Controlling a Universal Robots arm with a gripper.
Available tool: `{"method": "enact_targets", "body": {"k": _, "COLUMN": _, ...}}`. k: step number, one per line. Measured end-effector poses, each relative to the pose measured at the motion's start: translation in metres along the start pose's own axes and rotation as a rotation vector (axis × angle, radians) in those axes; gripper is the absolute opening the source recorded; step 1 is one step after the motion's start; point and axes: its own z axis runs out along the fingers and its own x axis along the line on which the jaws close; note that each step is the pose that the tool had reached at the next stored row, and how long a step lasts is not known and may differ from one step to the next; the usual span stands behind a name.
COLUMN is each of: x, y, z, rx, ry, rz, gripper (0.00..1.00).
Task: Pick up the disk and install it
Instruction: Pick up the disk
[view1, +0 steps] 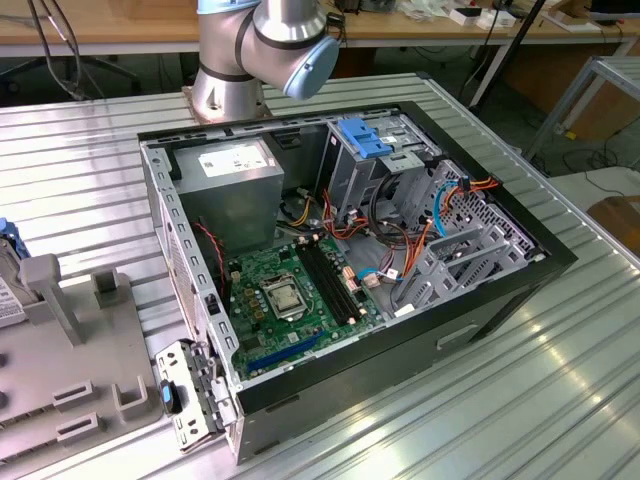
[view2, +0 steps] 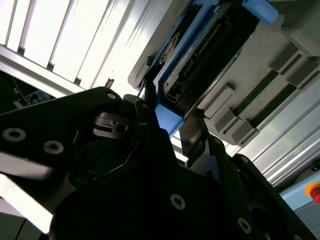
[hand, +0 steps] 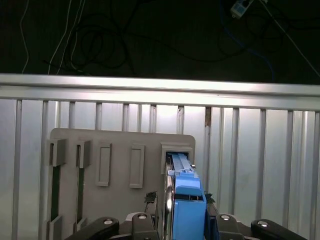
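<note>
The ribbed worktop (view1: 560, 400) carries an open computer case (view1: 500, 300), centre of the exterior view, holding a power supply (view1: 235, 180), motherboard (view1: 290, 290) and drive cage (view1: 365, 150). In the first wrist view, the disk (hand: 186, 172) stands on edge in a slot of the grey holder (hand: 120, 200), with the gripper (hand: 186, 200) straddling it. The gripper is clenched on the disk.

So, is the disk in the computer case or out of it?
Out: in the first wrist view the disk stands on edge in a slot of the grey holder.

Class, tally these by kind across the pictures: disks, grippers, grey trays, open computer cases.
disk: 1
gripper: 1
tray: 1
case: 1
Total: 4
</note>
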Motion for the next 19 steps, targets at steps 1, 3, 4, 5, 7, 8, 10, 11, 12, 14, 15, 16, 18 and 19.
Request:
{"method": "enact_targets", "body": {"k": 1, "x": -0.0001, "y": 0.0, "z": 0.0001, "rx": 0.0001, "ry": 0.0, "rz": 0.0, "gripper": 0.45}}
{"method": "enact_targets", "body": {"k": 3, "x": -0.0014, "y": 0.0, "z": 0.0005, "rx": 0.0001, "ry": -0.0001, "rz": 0.0, "gripper": 0.45}}
{"method": "enact_targets", "body": {"k": 4, "x": -0.0027, "y": -0.0001, "z": 0.001, "rx": 0.0, "ry": 0.0, "rz": 0.0, "gripper": 0.45}}
{"method": "enact_targets", "body": {"k": 5, "x": -0.0037, "y": -0.0001, "z": 0.0015, "rx": 0.0002, "ry": -0.0001, "rz": 0.0, "gripper": 0.45}}
{"method": "enact_targets", "body": {"k": 7, "x": -0.0048, "y": -0.0002, "z": 0.0018, "rx": 0.0001, "ry": 0.0, "rz": 0.0, "gripper": 0.45}}
{"method": "enact_targets", "body": {"k": 8, "x": -0.0049, "y": -0.0002, "z": 0.0018, "rx": 0.0, "ry": 0.0, "rz": 0.0, "gripper": 0.45}}
{"method": "enact_targets", "body": {"k": 10, "x": -0.005, "y": -0.0001, "z": 0.0018, "rx": -0.0001, "ry": 0.0, "rz": 0.0, "gripper": 0.45}}
{"method": "enact_targets", "body": {"k": 11, "x": -0.0051, "y": -0.0001, "z": 0.0018, "rx": 0.0, "ry": 0.0, "rz": 0.0, "gripper": 0.45}}
{"method": "enact_targets", "body": {"k": 12, "x": -0.0051, "y": -0.0002, "z": 0.0019, "rx": -0.0001, "ry": 0.0, "rz": 0.0, "gripper": 0.45}}
{"method": "enact_targets", "body": {"k": 14, "x": -0.0051, "y": -0.0002, "z": 0.002, "rx": -0.0002, "ry": 0.0002, "rz": 0.0, "gripper": 0.44}}
{"method": "enact_targets", "body": {"k": 15, "x": -0.0051, "y": -0.0001, "z": 0.0022, "rx": -0.0004, "ry": 0.0002, "rz": 0.0, "gripper": 0.44}}
{"method": "enact_targets", "body": {"k": 16, "x": -0.0051, "y": -0.0001, "z": 0.0025, "rx": -0.0001, "ry": 0.0001, "rz": 0.0, "gripper": 0.38}}
{"method": "enact_targets", "body": {"k": 18, "x": -0.0051, "y": -0.0001, "z": 0.0027, "rx": -0.0003, "ry": 0.0001, "rz": 0.0, "gripper": 0.38}}
{"method": "enact_targets", "body": {"k": 19, "x": -0.0051, "y": -0.0001, "z": 0.0029, "rx": -0.0002, "ry": 0.0001, "rz": 0.0, "gripper": 0.38}}
